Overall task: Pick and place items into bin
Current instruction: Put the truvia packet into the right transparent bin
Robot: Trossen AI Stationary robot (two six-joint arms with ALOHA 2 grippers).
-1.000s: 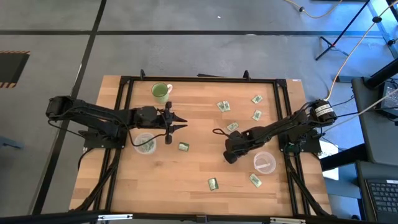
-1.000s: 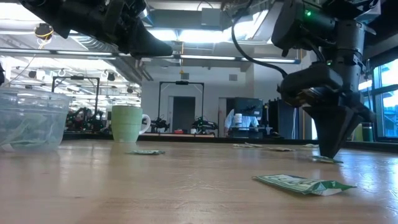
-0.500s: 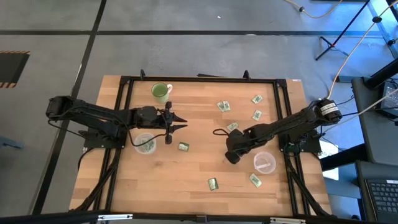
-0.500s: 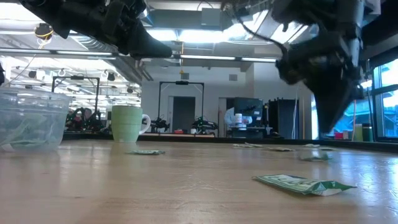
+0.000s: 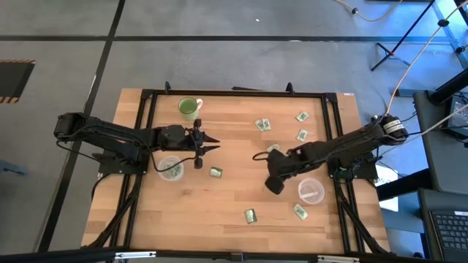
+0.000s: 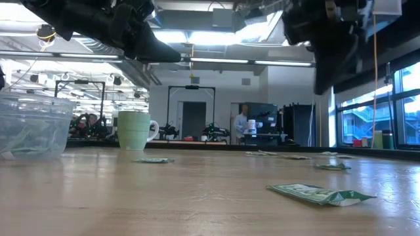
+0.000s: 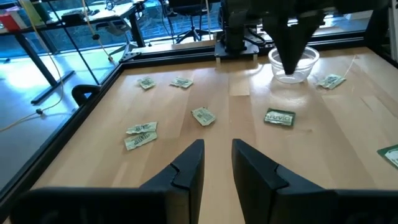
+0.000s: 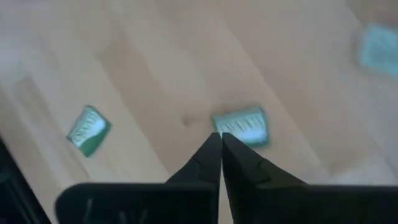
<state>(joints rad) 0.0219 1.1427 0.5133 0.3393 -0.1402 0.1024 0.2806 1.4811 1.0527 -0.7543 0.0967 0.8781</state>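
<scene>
Several small green-and-white packets lie flat on the wooden table, among them one (image 5: 262, 125) at the far right and one (image 5: 216, 172) near the middle. My right gripper (image 8: 221, 138) hangs shut above the table, pointing steeply down. A packet (image 7: 280, 117) lies on the wood below it, and nothing shows between the fingers. My left gripper (image 7: 217, 163) hovers open and nearly level beside a clear bin (image 5: 170, 167) that has packets in it.
A second clear bin (image 5: 311, 191) stands just right of my right gripper. A light-green mug (image 5: 189, 108) stands at the far left of the table. More packets lie near the front edge (image 5: 250, 215) and beside the right bin (image 5: 300, 211). Black rails frame the tabletop.
My right gripper has risen straight up from the tabletop with its fingers together and has rolled about its own axis. The packet that it stood on has stayed on the wood. My left arm has kept still.
</scene>
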